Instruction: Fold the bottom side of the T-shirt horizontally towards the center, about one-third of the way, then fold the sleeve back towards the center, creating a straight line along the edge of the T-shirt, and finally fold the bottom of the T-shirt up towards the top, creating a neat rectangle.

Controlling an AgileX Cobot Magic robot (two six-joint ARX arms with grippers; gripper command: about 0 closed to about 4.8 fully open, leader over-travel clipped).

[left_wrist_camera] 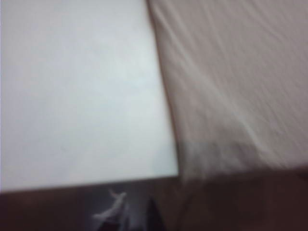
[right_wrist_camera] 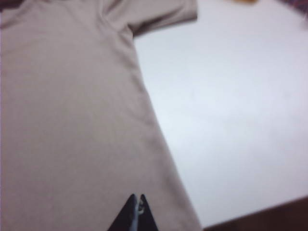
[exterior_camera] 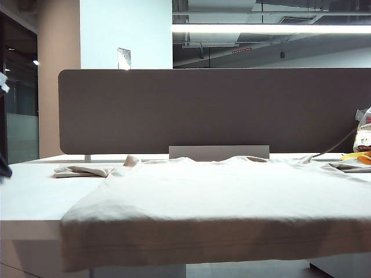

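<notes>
The T-shirt (exterior_camera: 214, 191) lies spread flat over the white worktop (exterior_camera: 29, 197), its bottom (exterior_camera: 214, 243) hanging over the worktop's near edge and its neck toward the dark partition (exterior_camera: 214, 110) at the back. One sleeve (exterior_camera: 84, 171) rests on the worktop left of the shirt, another (exterior_camera: 348, 167) to its right, close to a white-and-yellow bag (exterior_camera: 363, 136). The right gripper (right_wrist_camera: 136, 211) hovers above the shirt's body near its side edge, jaws pressed together and holding nothing. The left gripper (left_wrist_camera: 127, 211) shows only as a blurred dark shape by the worktop's corner, next to the shirt's other side; whether its jaws are apart or together I cannot tell
</notes>
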